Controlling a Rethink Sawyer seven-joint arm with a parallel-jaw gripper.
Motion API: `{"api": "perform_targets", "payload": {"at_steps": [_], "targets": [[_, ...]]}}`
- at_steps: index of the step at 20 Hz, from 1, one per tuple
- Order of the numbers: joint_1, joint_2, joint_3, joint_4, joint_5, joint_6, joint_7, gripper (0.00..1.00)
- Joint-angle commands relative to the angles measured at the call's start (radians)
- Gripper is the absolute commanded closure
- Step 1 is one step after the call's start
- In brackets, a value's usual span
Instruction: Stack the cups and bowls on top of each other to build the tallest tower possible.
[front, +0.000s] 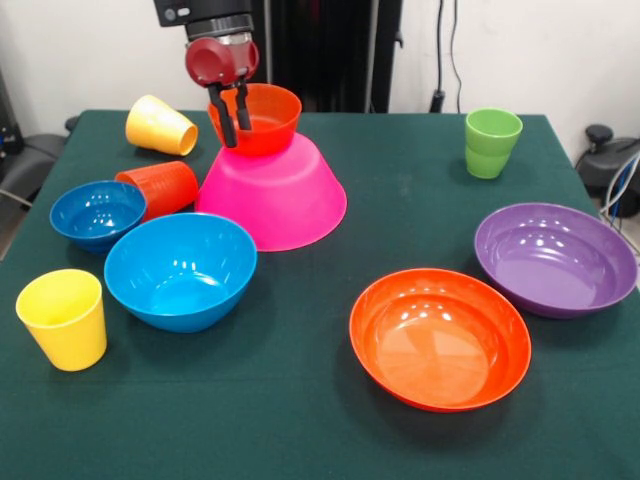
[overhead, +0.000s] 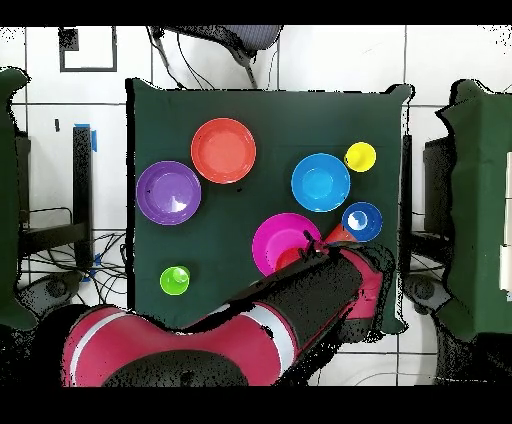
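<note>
Pincer (front: 232, 122): two dark fingers hang from a red wrist, pinching the near-left rim of the small orange bowl (front: 262, 113), one finger inside the rim and one outside.
Small orange bowl: upright, sitting on the upturned large pink bowl (front: 275, 195).
Large pink bowl: mouth down on the green table (front: 300, 420), directly beneath the pincer; in the overhead view (overhead: 283, 240) the arm (overhead: 250, 325) covers part of it.
Cups near the pincer: a yellow cup (front: 160, 125) lies on its side just beside it; an orange-red cup (front: 165, 187) lies on its side below it, touching the pink bowl.
Blue bowls: small blue bowl (front: 97, 213) and medium blue bowl (front: 181, 268), both upright, nearer the camera than the pincer.
Far from the pincer: an upright yellow cup (front: 64, 318), a green cup (front: 492, 142), a wide purple bowl (front: 555, 256), a wide orange bowl (front: 440, 336).
Writing: none readable.
</note>
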Motion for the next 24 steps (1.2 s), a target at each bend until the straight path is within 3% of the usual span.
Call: {"api": "perform_targets", "payload": {"at_steps": [1,24], "targets": [[-0.021,0.054,0.184,0.043,0.088,0.015,-0.348,0.00],[-0.029,0.051,0.187,0.053,0.132,-0.019,-0.346,0.00]]}}
